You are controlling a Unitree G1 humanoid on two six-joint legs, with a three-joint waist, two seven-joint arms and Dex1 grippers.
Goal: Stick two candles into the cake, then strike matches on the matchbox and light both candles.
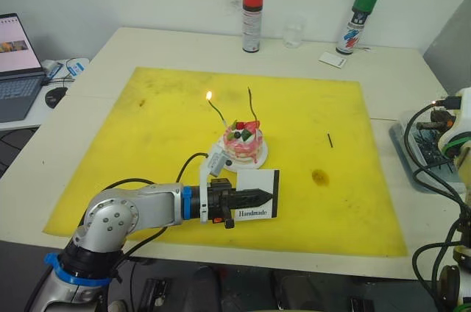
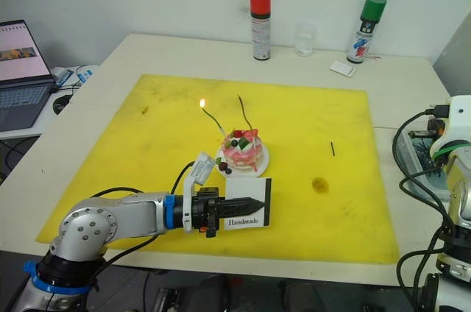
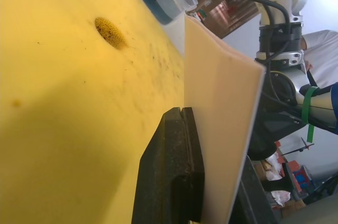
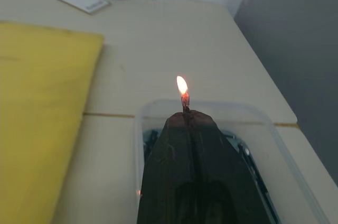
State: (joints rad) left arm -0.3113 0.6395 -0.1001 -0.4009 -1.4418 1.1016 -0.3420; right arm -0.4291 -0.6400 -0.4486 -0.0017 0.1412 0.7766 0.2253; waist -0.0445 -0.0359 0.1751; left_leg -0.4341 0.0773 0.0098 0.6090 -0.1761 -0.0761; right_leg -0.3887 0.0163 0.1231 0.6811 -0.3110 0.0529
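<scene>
Left claw (image 1: pixel 254 196), two black tapered fingers closed nearly together, grips the matchbox (image 1: pixel 259 194) by one edge; box is flat, white, printed "Handmade", black strip along its right side, held above the yellow mat (image 1: pixel 147 179) just in front of the cake. In the left wrist view the box face (image 3: pixel 222 129) looks plain cream card, its lower part cut off by the picture edge, w/ one finger (image 3: pixel 174 171) matte and grainy against it. Right claw (image 4: pixel 186 114) is pressed shut on a match (image 4: pixel 185 101); only a short charred stub shows above the fingertips w/ a small flame, rest hidden between the fingers. Under it sits a clear plastic tray (image 4: pixel 253 115), contents dark & hard to make out, on the pale worktop (image 4: pixel 174 39) off the mat's right edge. Cake (image 1: pixel 243 143): small, round, pink-white layers, red & dark fruit on top, on a white plate. Two thin wavy candles stand in it: left candle (image 1: pixel 216 111) is lit, right candle (image 1: pixel 252 107) is dark, unlit; colours too faint to tell. Another match (image 1: pixel 330 140) lies on the mat, well right of the cake.
</scene>
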